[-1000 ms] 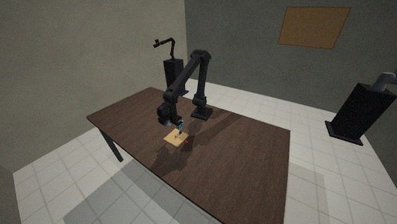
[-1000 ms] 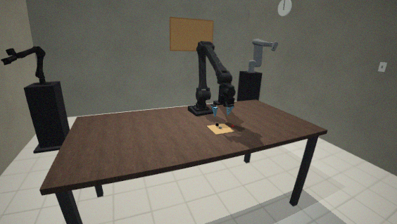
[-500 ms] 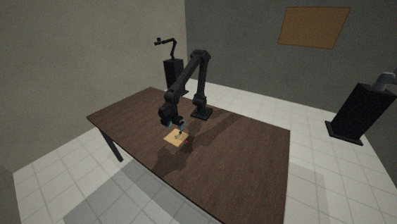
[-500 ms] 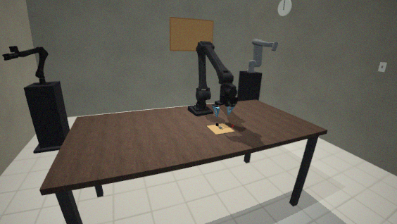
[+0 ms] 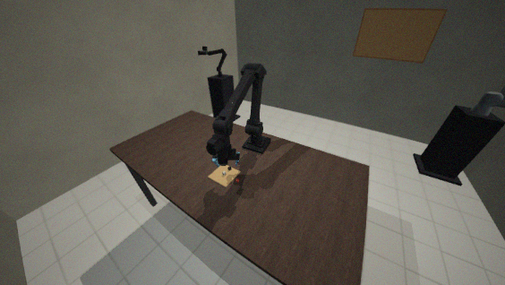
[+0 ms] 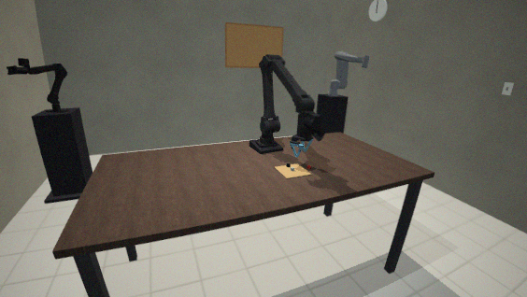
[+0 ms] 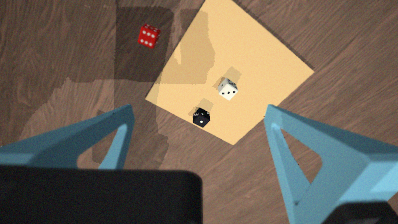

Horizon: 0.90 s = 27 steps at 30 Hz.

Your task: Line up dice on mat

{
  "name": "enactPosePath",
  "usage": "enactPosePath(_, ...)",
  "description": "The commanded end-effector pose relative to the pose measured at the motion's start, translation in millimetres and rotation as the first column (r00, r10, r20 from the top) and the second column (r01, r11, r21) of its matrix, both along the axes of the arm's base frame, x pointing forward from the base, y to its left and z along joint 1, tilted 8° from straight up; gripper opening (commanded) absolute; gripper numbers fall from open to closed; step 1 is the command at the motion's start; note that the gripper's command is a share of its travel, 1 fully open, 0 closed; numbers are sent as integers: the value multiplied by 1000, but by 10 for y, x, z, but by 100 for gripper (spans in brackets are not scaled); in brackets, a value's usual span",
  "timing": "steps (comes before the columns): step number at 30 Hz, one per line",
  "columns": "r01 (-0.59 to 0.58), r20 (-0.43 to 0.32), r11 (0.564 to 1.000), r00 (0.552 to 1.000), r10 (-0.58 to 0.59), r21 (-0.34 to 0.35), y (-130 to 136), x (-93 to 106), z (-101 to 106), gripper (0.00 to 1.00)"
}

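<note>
Hangs above the table (image 5: 309, 202) (image 6: 187, 187) (image 7: 355, 30) with the claw (image 5: 226, 162) (image 6: 301, 153) (image 7: 199, 111) spread wide, gripping nothing. Has a black die (image 5: 229, 168) (image 6: 288, 165) (image 7: 201, 117) near the edge of the flat mat (image 5: 216, 176) (image 6: 294, 175) (image 7: 270, 55), a white die (image 5: 224, 173) (image 6: 292, 169) (image 7: 228, 89) farther in, apart from the black one. Leaves a red die (image 5: 237, 180) (image 6: 309, 167) (image 7: 149, 36) off the mat, just beside it on the wood.

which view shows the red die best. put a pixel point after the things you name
The wrist view: the red die (image 5: 237, 180) (image 6: 309, 167) (image 7: 149, 36) is largest there, with pips visible. The top and exterior views show only a small red spot beside the mat (image 5: 218, 177) (image 6: 295, 175) (image 7: 260, 55).
</note>
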<state>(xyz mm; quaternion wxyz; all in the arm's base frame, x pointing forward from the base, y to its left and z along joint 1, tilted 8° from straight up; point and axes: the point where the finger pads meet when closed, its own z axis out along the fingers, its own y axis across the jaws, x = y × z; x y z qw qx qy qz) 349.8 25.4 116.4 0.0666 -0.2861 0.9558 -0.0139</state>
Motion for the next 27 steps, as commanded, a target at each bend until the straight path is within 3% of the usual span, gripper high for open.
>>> enactPosePath(1,-178,67,984,981,180,-30,95,282,204,100)
enactPosePath(6,-331,61,942,940,334,-61,190,285,185,100)
enactPosePath(13,-549,43,829,831,555,-105,341,283,155,100)
enactPosePath(15,-549,43,829,831,555,-105,341,283,155,100)
enactPosePath(17,-639,32,759,762,647,-124,412,280,141,100)
enactPosePath(19,-666,28,735,739,674,-129,434,279,137,100)
enactPosePath(20,-708,21,693,697,717,-138,471,276,129,100)
enactPosePath(27,-843,-10,512,520,854,-168,610,264,101,100)
